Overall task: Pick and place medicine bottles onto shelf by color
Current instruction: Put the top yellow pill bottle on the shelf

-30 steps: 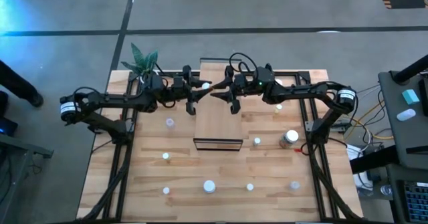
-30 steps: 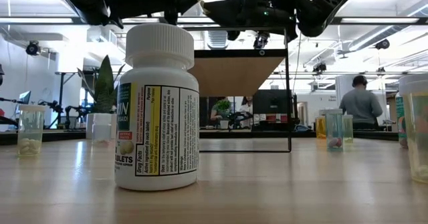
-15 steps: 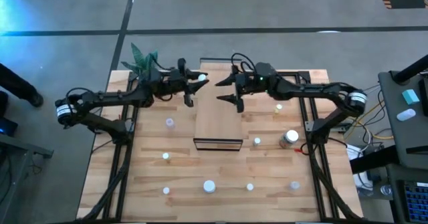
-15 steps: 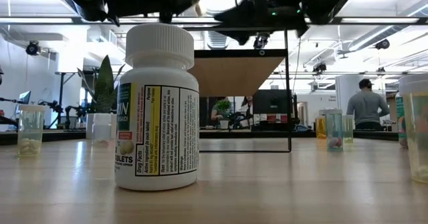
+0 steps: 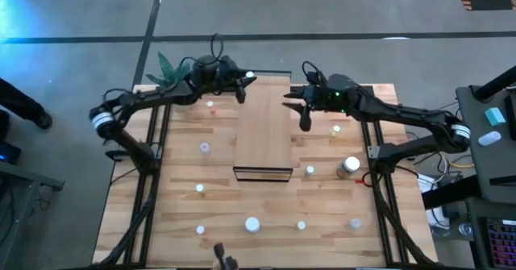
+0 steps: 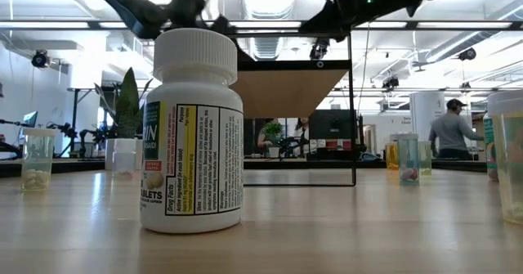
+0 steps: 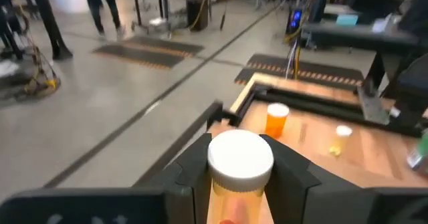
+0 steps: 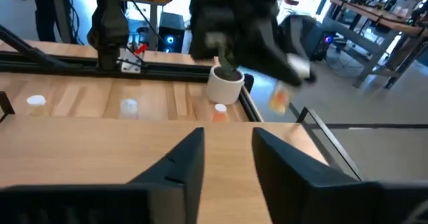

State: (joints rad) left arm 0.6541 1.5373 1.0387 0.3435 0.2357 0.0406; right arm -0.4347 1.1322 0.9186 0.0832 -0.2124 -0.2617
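From above, the left gripper (image 5: 242, 85) hovers at the far left corner of the long light-wood, black-framed shelf (image 5: 263, 129); the right gripper (image 5: 300, 109) waits at its right edge.

The left wrist view shows the left jaws clamping a white-capped orange plastic medicine bottle (image 7: 240, 174) below its cap; it is probably light, rigid and slick.

In the right wrist view, the right jaws stand narrowly apart, empty.

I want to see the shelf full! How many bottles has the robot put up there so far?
None yet: the shelf top looks bare. In hand: the left gripper is shut on an orange bottle by the shelf's far end, while the right gripper holds nothing. Left: about ten bottles on the table, like the big white one.
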